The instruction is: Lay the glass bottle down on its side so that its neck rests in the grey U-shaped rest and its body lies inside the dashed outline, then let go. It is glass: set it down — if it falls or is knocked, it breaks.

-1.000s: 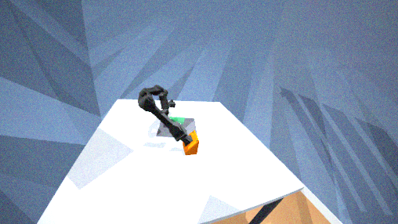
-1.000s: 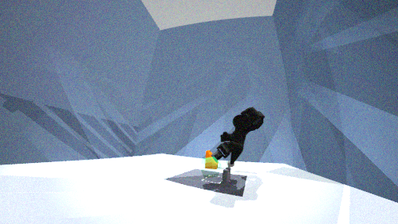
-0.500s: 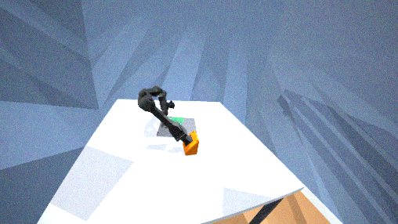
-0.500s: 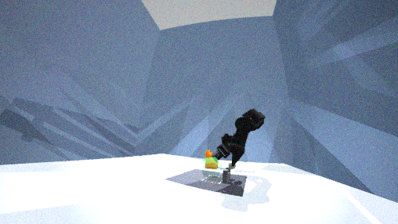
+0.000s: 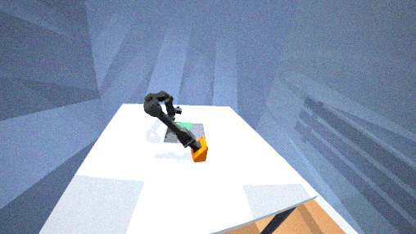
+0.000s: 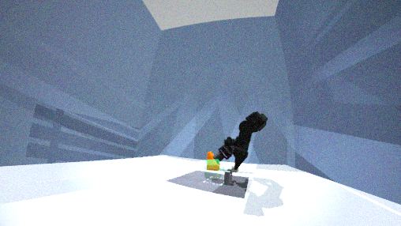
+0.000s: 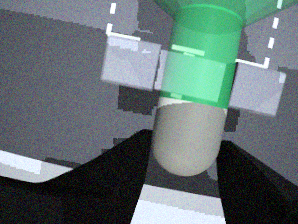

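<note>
- From where I stand, the green glass bottle [image 5: 185, 125] [image 6: 213, 162] [image 7: 207, 47] is lying over on its side above the dark grey mat [image 5: 198, 131] [image 6: 189, 178] [image 7: 50, 90].
- The claw [image 5: 174, 119] [image 6: 235, 169] [image 7: 185, 144] is pinching the bottle's pale, round-ended tip [image 7: 187, 140], one black finger on each side.
- Seen from the wrist, the green neck runs between the two uprights of the grey U-shaped rest [image 6: 228, 178] [image 7: 131, 62]; I can't tell whether it touches the bottom of the U.
- Past the rest, the neck widens into the body, which reaches in between the sides of the white dashed outline [image 6: 204, 182] [image 7: 271, 42]. The body's far end is cut off there.
- Side-on, the bottle looks close to level, its body toward the orange block [image 5: 200, 155] [image 6: 210, 154] at the arm's foot.
- The black arm [image 5: 172, 124] [image 6: 245, 136] folds up from that block and back down to the tip.
- All this is on the white table [image 5: 123, 164] [image 6: 118, 205].
</note>
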`<state>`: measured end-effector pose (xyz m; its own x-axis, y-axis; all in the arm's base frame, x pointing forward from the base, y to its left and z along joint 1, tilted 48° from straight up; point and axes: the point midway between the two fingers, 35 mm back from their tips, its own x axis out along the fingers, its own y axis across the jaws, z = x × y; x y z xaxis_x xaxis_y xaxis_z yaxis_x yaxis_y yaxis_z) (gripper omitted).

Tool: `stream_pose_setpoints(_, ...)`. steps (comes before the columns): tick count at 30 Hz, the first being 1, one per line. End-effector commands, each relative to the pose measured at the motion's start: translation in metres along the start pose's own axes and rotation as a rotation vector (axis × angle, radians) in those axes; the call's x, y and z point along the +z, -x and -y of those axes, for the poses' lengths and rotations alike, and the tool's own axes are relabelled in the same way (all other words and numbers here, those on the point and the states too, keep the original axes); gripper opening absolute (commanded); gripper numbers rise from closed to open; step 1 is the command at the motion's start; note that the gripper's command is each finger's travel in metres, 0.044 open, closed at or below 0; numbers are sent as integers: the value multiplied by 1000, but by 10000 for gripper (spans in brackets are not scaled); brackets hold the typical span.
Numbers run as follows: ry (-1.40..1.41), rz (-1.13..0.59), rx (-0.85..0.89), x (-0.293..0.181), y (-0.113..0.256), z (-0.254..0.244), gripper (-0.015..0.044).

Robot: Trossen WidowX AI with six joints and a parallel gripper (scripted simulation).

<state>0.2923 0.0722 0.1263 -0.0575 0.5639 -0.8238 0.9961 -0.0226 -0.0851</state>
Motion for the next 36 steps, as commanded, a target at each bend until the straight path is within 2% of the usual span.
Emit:
stream_pose_setpoints(1,-2,-1,2,-1,-2,-1,124)
stream_pose_setpoints(36,3,-18,-8,-1,-7,-1,124)
